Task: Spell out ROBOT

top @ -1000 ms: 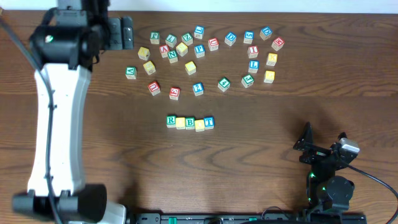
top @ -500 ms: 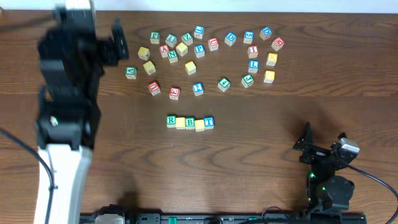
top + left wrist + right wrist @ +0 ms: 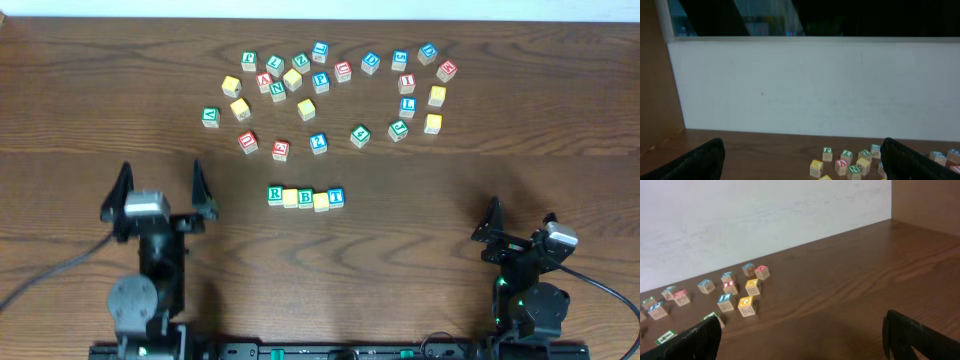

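Observation:
A row of lettered blocks (image 3: 305, 197) lies mid-table: green R, a yellow block, green B, a yellow block, blue T. Several loose letter blocks (image 3: 330, 95) are scattered at the back; some show in the left wrist view (image 3: 852, 161) and the right wrist view (image 3: 737, 295). My left gripper (image 3: 158, 184) is open and empty at the front left, well left of the row. My right gripper (image 3: 520, 215) is open and empty at the front right. The wrist views show the left fingers (image 3: 800, 160) and the right fingers (image 3: 800, 337) spread wide with nothing between them.
A white wall (image 3: 815, 85) runs along the table's back edge. A wooden side panel (image 3: 927, 202) stands at the right.
The left arm has swung back from the far left of the table, near the loose blocks, down to the front left. The right arm and the blocks have not moved.

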